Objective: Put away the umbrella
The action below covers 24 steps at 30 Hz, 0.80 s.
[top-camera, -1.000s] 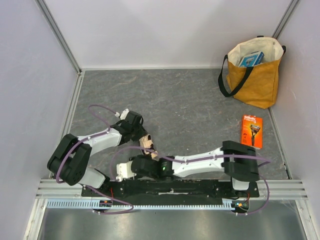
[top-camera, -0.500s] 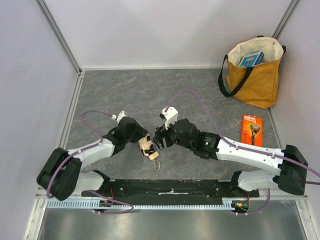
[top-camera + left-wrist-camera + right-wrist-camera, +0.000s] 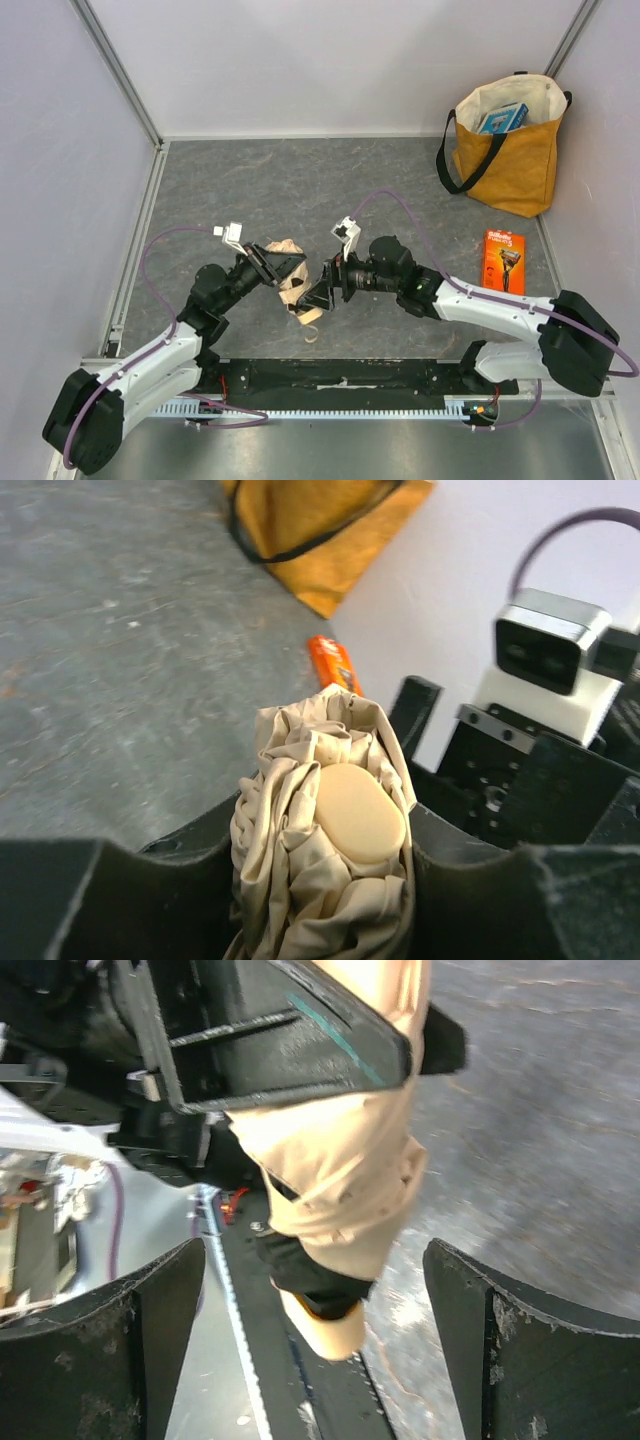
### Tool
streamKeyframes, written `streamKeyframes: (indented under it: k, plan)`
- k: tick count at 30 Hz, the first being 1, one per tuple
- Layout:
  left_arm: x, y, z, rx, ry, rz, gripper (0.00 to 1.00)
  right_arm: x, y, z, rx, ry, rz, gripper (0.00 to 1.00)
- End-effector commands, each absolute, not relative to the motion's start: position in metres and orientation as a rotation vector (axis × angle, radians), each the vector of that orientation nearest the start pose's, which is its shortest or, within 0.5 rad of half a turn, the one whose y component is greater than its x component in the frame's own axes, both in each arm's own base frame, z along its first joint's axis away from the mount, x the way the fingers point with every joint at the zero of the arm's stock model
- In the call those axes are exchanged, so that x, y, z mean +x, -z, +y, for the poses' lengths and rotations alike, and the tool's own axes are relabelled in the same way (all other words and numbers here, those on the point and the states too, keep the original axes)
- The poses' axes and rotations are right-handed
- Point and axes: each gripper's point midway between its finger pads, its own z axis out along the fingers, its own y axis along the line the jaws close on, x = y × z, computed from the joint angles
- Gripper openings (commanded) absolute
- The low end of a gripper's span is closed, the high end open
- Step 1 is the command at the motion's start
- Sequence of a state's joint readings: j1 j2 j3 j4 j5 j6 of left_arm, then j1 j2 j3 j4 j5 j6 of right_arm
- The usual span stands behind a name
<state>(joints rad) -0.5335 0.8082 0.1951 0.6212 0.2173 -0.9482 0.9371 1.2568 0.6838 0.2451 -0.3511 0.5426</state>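
Note:
The umbrella (image 3: 296, 287) is a folded bundle of beige-cream fabric with a pale wooden knob and a cord loop hanging down. My left gripper (image 3: 280, 268) is shut on its fabric and holds it above the table, near the front centre. In the left wrist view the fabric (image 3: 325, 850) fills the gap between the jaws of the left gripper (image 3: 320, 865). My right gripper (image 3: 322, 285) is open, right beside the umbrella. In the right wrist view the umbrella's fabric (image 3: 345, 1170) and knob (image 3: 325, 1328) show between the spread fingers of the right gripper (image 3: 315, 1255), with gaps on both sides.
A mustard-yellow tote bag (image 3: 510, 150) with black straps stands open at the back right, a blue box inside it. An orange razor pack (image 3: 503, 262) lies flat on the table in front of the bag. Pale walls close in both sides and the back.
The right arm rose beside the umbrella and now faces it with jaws open. The left arm rose and tilted, still holding the umbrella.

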Motion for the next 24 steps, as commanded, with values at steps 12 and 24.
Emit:
streamKeyframes:
  k: [12,24]
  plan:
    - [0.178,-0.274,-0.238,0.125,1.669,1.390,0.02,0.159,-0.224,0.402,-0.682,-1.594,1.773,0.47]
    - [0.173,-0.281,-0.218,0.106,1.582,1.400,0.87,0.164,-0.213,0.387,-0.603,-1.551,1.789,0.00]
